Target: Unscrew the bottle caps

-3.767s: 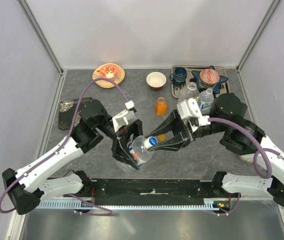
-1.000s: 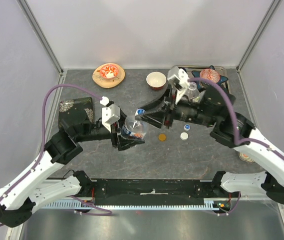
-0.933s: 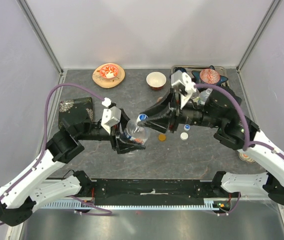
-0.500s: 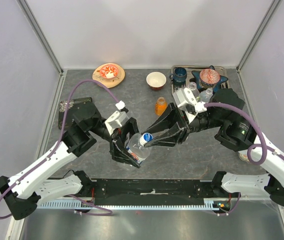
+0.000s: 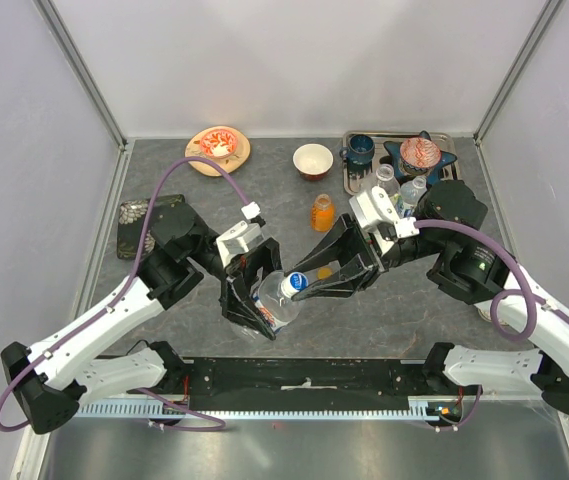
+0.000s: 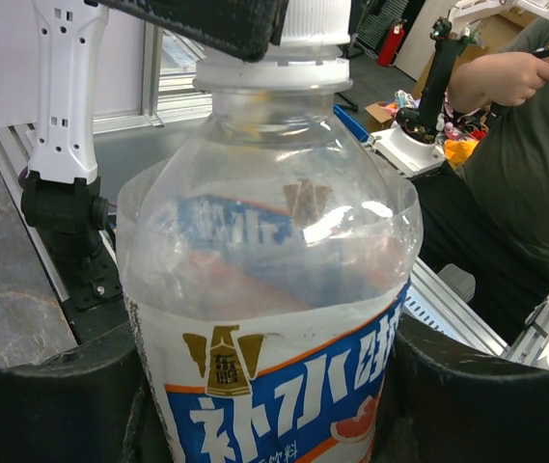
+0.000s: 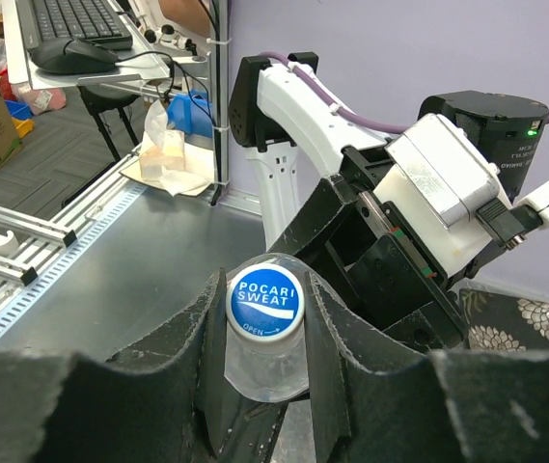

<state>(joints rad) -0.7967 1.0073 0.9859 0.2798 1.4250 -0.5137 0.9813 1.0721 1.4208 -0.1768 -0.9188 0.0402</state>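
One blue-labelled bottle [image 5: 275, 298], tilted above the table's near middle with its blue cap [image 7: 265, 297] aimed toward the right arm, sits clamped in the left gripper [image 5: 252, 295] while the right gripper [image 7: 260, 318] pinches that cap along the bottle's long axis.

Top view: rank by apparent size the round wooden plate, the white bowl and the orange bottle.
1. Round wooden plate, clearly the widest.
2. White bowl.
3. Orange bottle, narrowest, though seen at a slant from above, so its height plainly shows.
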